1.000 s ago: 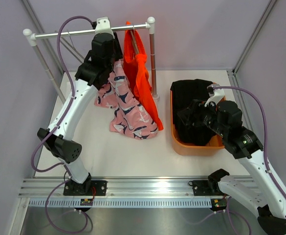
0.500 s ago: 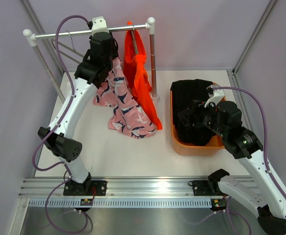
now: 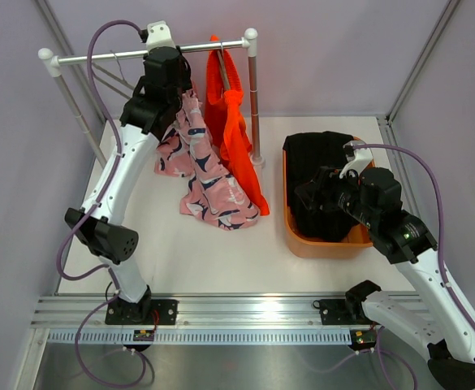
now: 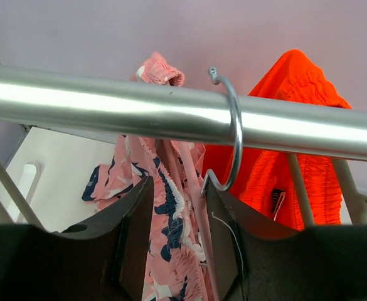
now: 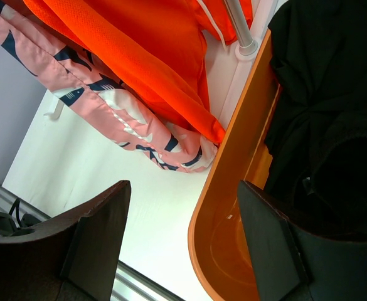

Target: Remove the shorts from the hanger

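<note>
The pink shorts (image 3: 209,183) with navy-and-white print hang from a wire hanger hook (image 4: 233,138) on the metal rail (image 3: 140,55). My left gripper (image 3: 176,97) is just under the rail, its jaws (image 4: 177,213) part open around the pink shorts' (image 4: 170,207) waistband and hanger neck. The orange shorts (image 3: 235,130) hang beside them on the right and also show in the left wrist view (image 4: 296,125). The black shorts (image 3: 322,154) lie in the orange basket (image 3: 318,244). My right gripper (image 3: 310,195) is open and empty over the basket's left rim (image 5: 233,163).
The rack's right post (image 3: 254,97) stands between the hanging shorts and the basket. An empty wire hanger (image 3: 111,73) hangs on the rail's left part. White tabletop shows in front of the shorts. Frame posts and walls bound the table.
My left gripper has shifted slightly left. The right arm has not moved.
</note>
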